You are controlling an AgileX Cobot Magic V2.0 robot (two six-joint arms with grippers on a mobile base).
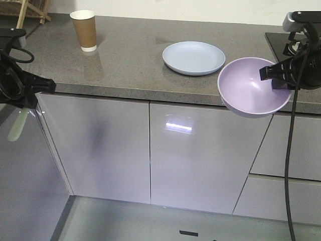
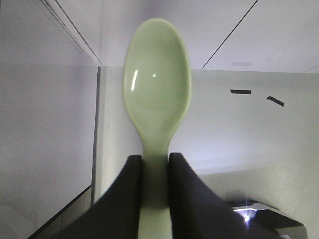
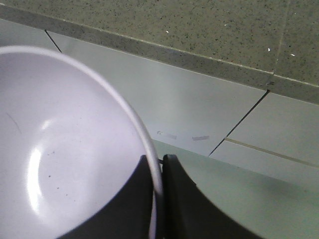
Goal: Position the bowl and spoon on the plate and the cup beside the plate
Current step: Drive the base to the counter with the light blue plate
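The left gripper (image 1: 24, 102) hangs off the left end of the grey stone countertop (image 1: 125, 63), just past its front edge. Its fingers (image 2: 124, 199) pinch the handle of the spoon (image 2: 157, 99), which points scoop-end down in open air beside the cabinet doors (image 1: 100, 145). The right gripper (image 1: 273, 78) clamps the near rim of the bowl (image 1: 248, 90), one finger inside and one outside. It holds the bowl tilted in the air at the counter's front edge, over the doors and pale floor (image 1: 150, 221). On the counter the plate (image 1: 193, 57) lies bare near the front edge, close to the bowl. The cup (image 1: 84, 30) stands upright, well apart, at the back left.
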